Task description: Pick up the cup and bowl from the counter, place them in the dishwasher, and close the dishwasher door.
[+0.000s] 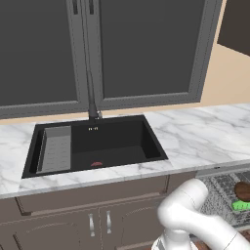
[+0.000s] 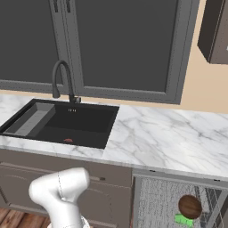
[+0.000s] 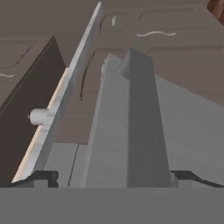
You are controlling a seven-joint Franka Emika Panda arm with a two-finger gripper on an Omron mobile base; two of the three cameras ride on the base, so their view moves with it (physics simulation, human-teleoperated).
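Hand view | dishwasher door (image 3: 183, 131) handle (image 3: 142, 127) btwn wide-open jaws

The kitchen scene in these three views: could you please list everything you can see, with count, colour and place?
counter: one, white marble with grey veins, running across both base views
sink: one, black, set into the counter
faucet: one, dark, behind the sink
cabinet doors: brown, under the sink
dishwasher: one, open, grey wire rack right of the cabinets
bowl: one, brown, in the rack
green item: one, beside the bowl; kind unclear
dishwasher door: one, grey, bar handle near the fingertips
arm: white, reaching low
gripper: jaws open, straddling the handle
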